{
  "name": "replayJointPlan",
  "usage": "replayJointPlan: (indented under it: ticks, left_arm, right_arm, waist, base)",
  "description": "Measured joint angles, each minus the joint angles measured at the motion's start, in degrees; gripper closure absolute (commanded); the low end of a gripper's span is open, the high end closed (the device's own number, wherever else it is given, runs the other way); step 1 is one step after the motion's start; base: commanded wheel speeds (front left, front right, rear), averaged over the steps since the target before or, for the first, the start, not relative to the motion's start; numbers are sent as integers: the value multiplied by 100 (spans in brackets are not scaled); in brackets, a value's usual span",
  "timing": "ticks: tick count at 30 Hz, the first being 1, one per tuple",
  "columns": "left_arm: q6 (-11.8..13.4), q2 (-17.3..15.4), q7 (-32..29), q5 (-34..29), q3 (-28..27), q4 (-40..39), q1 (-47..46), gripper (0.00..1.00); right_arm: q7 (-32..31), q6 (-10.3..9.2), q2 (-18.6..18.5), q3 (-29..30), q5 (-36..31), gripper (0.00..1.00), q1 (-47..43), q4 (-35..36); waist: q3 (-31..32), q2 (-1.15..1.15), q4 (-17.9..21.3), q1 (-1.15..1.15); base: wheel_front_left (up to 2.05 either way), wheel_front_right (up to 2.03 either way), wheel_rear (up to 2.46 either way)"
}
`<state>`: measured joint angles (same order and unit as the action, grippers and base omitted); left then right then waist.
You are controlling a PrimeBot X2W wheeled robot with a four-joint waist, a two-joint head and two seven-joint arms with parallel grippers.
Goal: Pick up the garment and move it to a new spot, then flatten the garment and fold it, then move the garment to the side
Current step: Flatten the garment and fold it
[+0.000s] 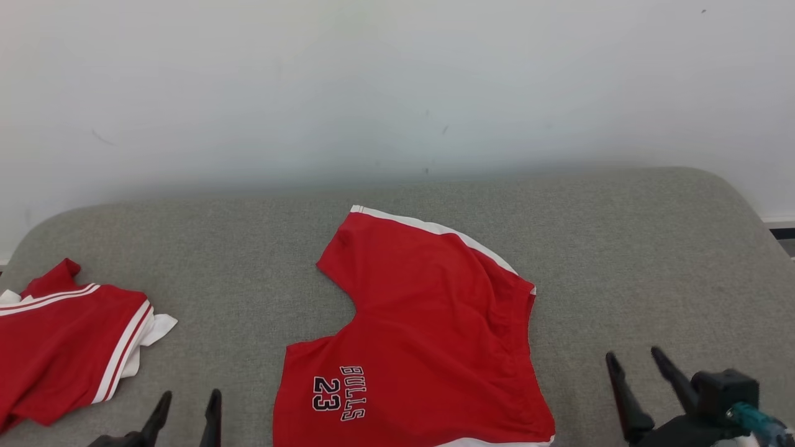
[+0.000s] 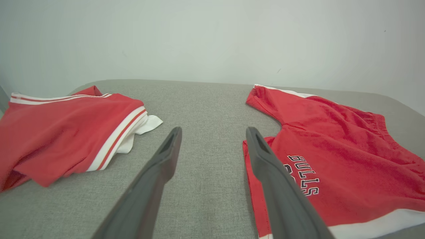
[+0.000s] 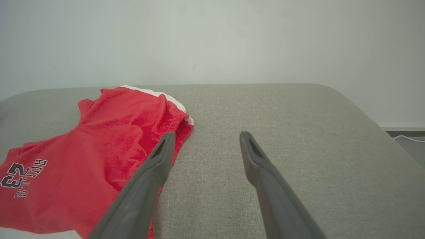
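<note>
Garment [image 1: 428, 323] on grey surface [image 1: 621, 248]; second red jersey [image 1: 62, 335] well apart, left.

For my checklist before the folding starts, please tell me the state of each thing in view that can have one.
Red shorts: lying unfolded on the grey cushion, print up, somewhat wrinkled, not held.
Striped red garment: crumpled at the left, not held.
Left tool: open, empty.
Right tool: open, empty.

The red shorts [image 1: 428, 323] are soft matt cloth with a faint nap, the grey cushion [image 1: 621, 248] coarse woven fabric, the fingers [image 2: 156, 179] smooth matt dark plastic
</note>
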<state>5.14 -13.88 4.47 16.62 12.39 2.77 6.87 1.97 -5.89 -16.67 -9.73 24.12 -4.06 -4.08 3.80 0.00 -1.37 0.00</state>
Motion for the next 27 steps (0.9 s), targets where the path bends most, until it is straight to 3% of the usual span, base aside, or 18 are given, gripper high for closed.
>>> replayJointPlan:
  ticks: [15, 23, 27]
  left_arm:
    - [-1013, 73, -915, 687, 748, 337, -5, 0]
    - [-1122, 34, -1313, 765, 1002, 799, -136, 0]
    - [-1129, 70, -1425, 909, 1076, 1002, -400, 0]
  right_arm:
    - [-991, 246, 7, -500, 218, 0, -254, -119]
    - [-1573, 491, -34, -1056, 73, 0, -98, -281]
    - [-1766, 516, -26, -1165, -2, 0, 94, -394]
  waist:
    - [-205, 0, -120, 0]
    - [-351, 0, -175, 0]
    - [-436, 0, -216, 1]
  base:
    - [0, 0, 0]
    - [0, 0, 0]
    - [0, 0, 0]
